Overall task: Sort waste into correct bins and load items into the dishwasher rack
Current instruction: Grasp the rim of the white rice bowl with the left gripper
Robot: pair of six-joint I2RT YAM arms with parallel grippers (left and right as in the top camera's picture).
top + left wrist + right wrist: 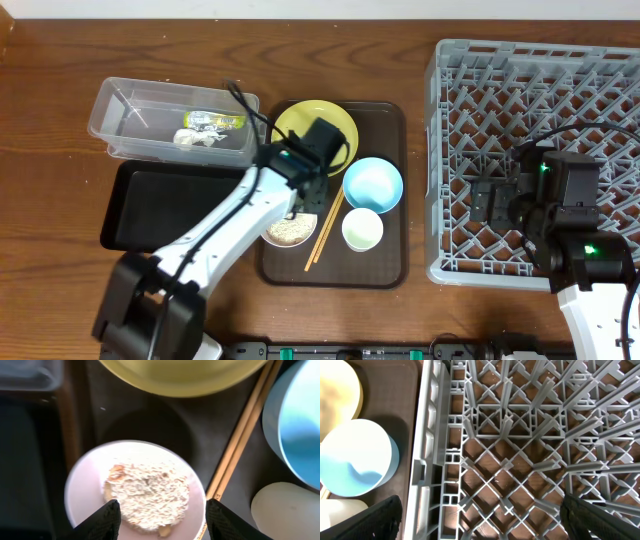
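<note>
Left claw (164, 519) part open above white bowl (82, 480) of rice (147, 492), half-hidden overhead

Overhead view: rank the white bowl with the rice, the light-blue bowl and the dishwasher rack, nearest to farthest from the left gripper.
From the left gripper:
1. White bowl, holding the rice, directly beneath the open fingers on the brown tray.
2. Light-blue bowl, to the right on the same tray.
3. Dishwasher rack, beyond the tray's right edge, where the right arm is.

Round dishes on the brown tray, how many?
4: yellow plate at the back, light-blue bowl right, small white cup front right, white bowl with rice under the left gripper. None looks hidden.
</note>
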